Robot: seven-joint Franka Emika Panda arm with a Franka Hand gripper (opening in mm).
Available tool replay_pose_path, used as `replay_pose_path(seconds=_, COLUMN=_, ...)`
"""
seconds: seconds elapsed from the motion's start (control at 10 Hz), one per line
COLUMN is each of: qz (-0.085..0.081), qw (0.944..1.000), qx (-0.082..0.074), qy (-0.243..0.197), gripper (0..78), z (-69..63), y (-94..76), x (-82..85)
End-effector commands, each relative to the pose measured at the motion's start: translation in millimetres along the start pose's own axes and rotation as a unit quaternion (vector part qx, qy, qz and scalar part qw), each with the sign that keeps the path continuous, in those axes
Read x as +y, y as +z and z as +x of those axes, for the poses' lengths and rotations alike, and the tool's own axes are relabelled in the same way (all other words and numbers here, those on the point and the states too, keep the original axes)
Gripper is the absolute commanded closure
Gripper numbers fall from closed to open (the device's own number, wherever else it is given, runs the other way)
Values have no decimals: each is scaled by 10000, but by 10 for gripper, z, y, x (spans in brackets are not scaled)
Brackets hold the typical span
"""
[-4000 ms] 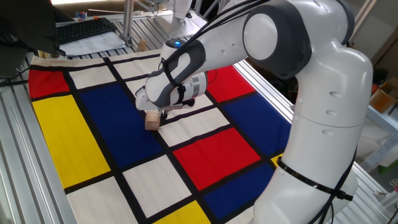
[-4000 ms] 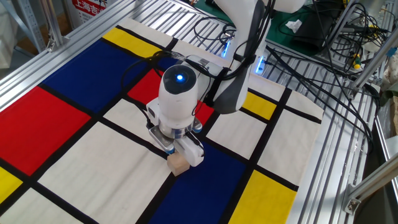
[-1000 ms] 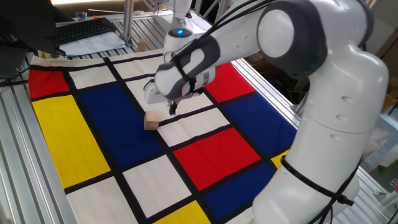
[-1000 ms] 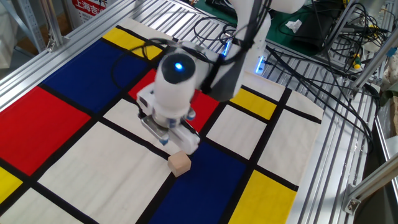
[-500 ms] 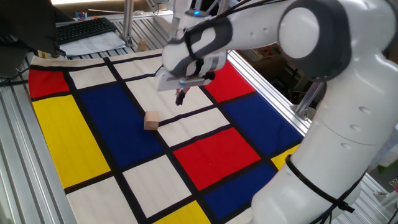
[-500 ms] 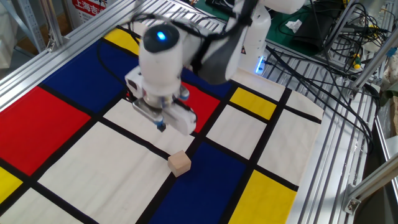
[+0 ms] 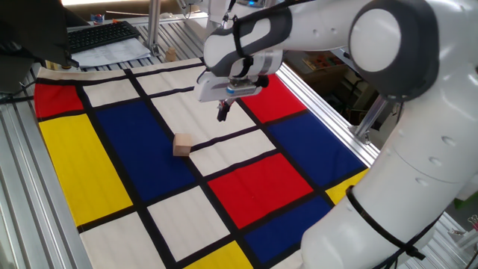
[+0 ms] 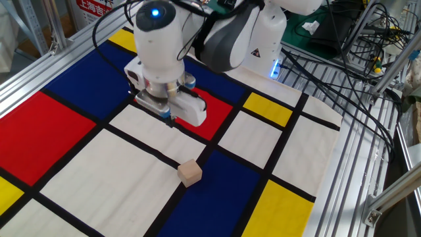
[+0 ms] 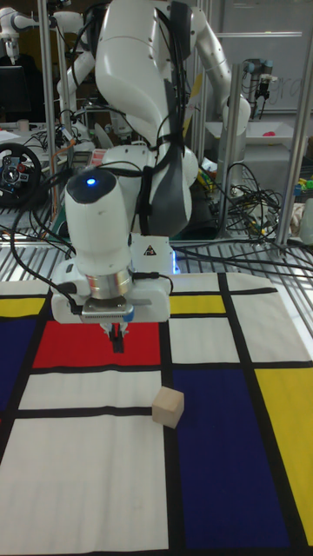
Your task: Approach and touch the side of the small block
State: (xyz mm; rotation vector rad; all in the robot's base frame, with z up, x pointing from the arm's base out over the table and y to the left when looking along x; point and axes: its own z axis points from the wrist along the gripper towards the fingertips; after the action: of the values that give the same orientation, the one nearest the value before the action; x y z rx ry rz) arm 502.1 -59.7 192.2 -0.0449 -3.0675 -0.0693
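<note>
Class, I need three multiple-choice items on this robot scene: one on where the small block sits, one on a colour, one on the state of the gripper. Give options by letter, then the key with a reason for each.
1. Where does the small block lie on the cloth?
A. on a black line between a white and a blue rectangle
B. in the middle of a yellow rectangle
C. off the cloth, on the metal frame

2. What colour is the small block?
A. red
B. light tan
C. green

3. How does the gripper stand to the block?
A. clamped on it
B. resting on top of it
C. raised and apart from it

Key:
1 A, since the other fixed view shows it straddling the black stripe with white on one side and blue on the other.
2 B, since its faces are plain pale wood.
3 C, since bare cloth shows between the fingertips and the block in all views.
</note>
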Motion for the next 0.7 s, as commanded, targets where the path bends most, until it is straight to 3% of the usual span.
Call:
replay_pose_path(seconds=0.1, qz=129, qw=9999, qx=41, qy=14, gripper=776, z=84, y=-155, x=8)
replay_pose_path(seconds=0.4, qz=180, qw=9998, qx=30, qy=2, gripper=776, z=124, y=-220, x=-27)
replay_pose_path(seconds=0.5, qz=389, qw=9992, qx=-57, qy=36, gripper=776, z=160, y=-264, x=14)
replay_pose_path(seconds=0.7, qz=340, qw=9993, qx=-150, qy=-59, gripper=776, z=186, y=-290, x=37)
